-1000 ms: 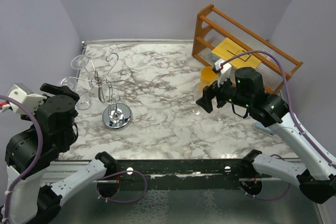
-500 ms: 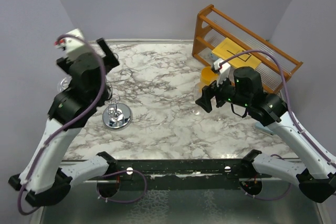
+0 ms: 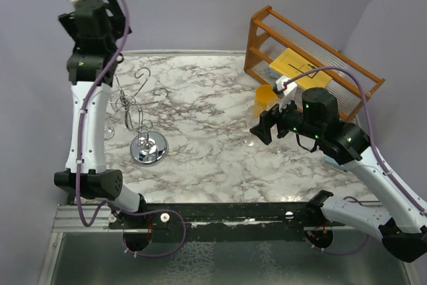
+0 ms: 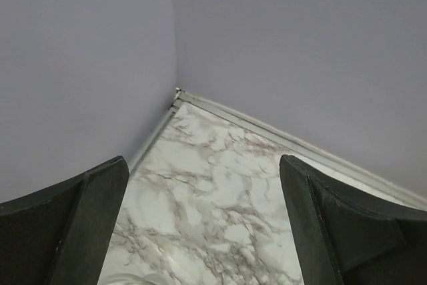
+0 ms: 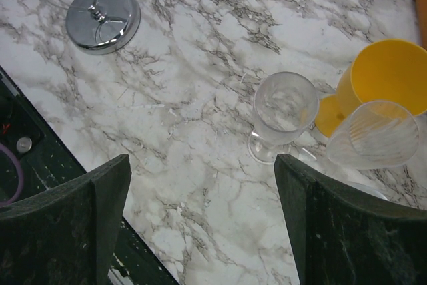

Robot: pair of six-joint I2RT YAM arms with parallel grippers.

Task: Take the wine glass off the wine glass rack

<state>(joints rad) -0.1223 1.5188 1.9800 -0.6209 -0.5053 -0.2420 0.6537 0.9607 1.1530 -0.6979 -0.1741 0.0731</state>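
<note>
since a second ago my left arm has swung up from low at the left edge, in the top view my left claw (image 3: pixel 93 17) now sits high in the upper left against the wall, jaws spread wide and empty, above and behind the wine glass rack (image 3: pixel 148 147) at left centre; i judge that a line-up for coming down, not a grasp. the wine glass (image 3: pixel 111 131) shows only as a pale sliver left of the silvery stem, mostly hidden by my forearm. my right claw (image 3: pixel 259 128) hangs open at right centre, barely moved. the left wrist shows wall corner and marble table (image 4: pixel 220 185), and a clear glass's curved edge at the bottom. the right wrist shows the rack's shiny round base upper left, and a clear stemmed glass (image 5: pixel 283 115) upright beside a yellow cup (image 5: pixel 387 75).
</note>
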